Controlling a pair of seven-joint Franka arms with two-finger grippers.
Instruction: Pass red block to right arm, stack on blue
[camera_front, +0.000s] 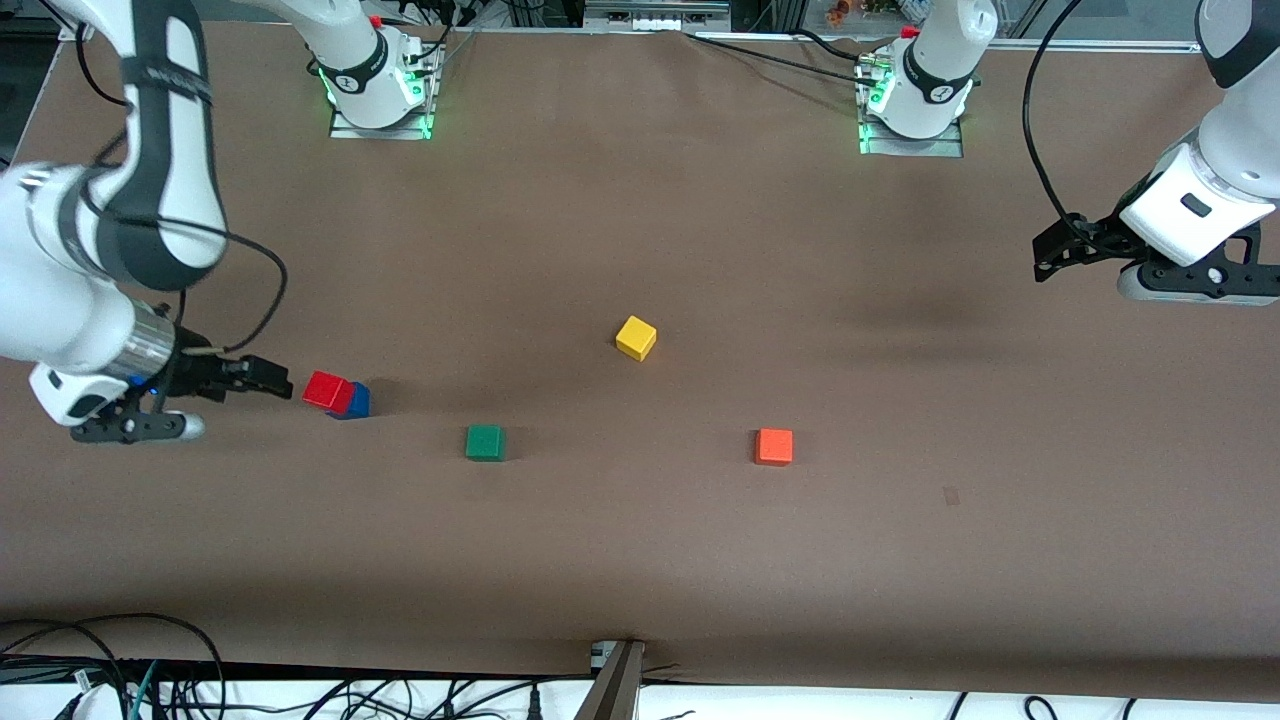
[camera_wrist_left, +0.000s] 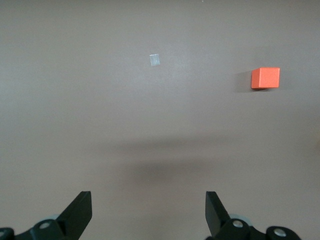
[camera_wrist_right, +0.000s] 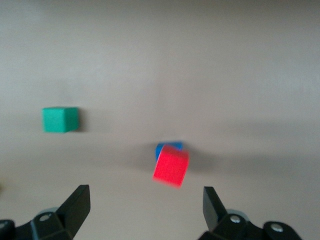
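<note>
The red block (camera_front: 327, 391) sits tilted against and partly on top of the blue cube (camera_front: 357, 401), toward the right arm's end of the table. In the right wrist view the red block (camera_wrist_right: 171, 165) is slanted and covers most of the blue cube (camera_wrist_right: 168, 147). My right gripper (camera_front: 268, 379) is open and empty, raised high above the level of the red block; its jaws (camera_wrist_right: 145, 194) stand wide apart with the block ahead of them. My left gripper (camera_front: 1062, 250) is open and empty, raised over the left arm's end of the table; it also shows in the left wrist view (camera_wrist_left: 148, 197).
A green cube (camera_front: 485, 442) lies beside the stack toward the table's middle and shows in the right wrist view (camera_wrist_right: 60, 119). A yellow cube (camera_front: 636, 337) lies mid-table. An orange cube (camera_front: 774, 446) (camera_wrist_left: 265, 78) lies toward the left arm's end. A small tape patch (camera_front: 951, 495) marks the cloth.
</note>
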